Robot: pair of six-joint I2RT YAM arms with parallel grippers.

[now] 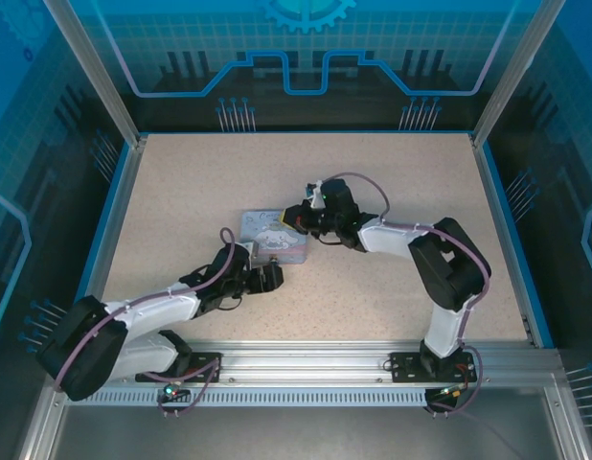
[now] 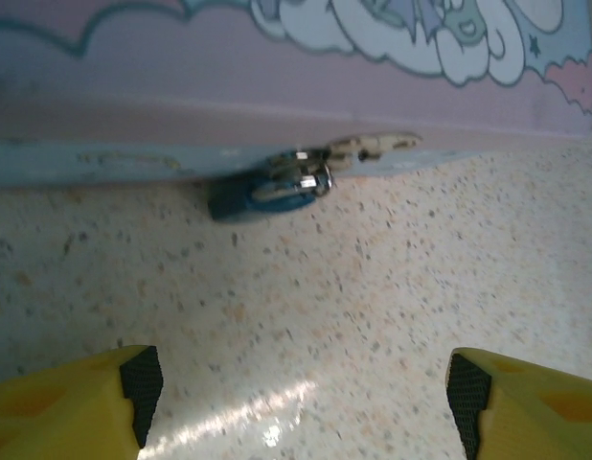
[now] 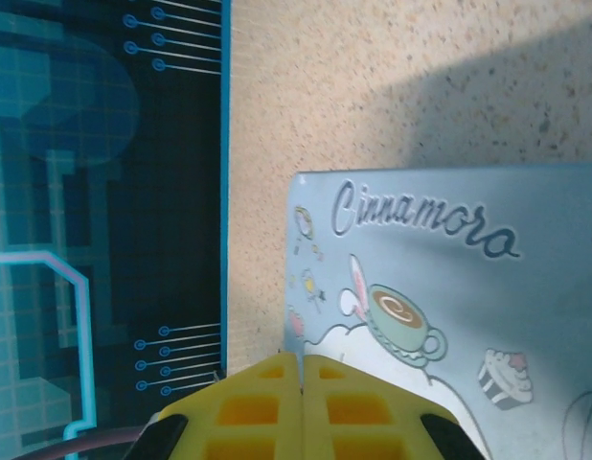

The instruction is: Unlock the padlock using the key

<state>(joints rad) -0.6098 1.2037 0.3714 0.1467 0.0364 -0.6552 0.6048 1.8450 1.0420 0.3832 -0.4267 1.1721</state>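
Lettering "Cinnamoro" marks the tin (image 3: 449, 287); left end effector (image 2: 296, 383) gapes near the padlock (image 2: 267, 192), right end effector (image 3: 302, 369) closed.

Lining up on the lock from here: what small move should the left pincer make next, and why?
Probably ease the left pincer forward toward the padlock. Its jaws stand open with bare table between them, and the padlock lies ahead at the edge of the tin, the key beside it.

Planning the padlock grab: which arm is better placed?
Left, likely. The left gripper is open and faces the padlock at the edge of the tin, with nothing between. The right gripper is shut, above the lid.
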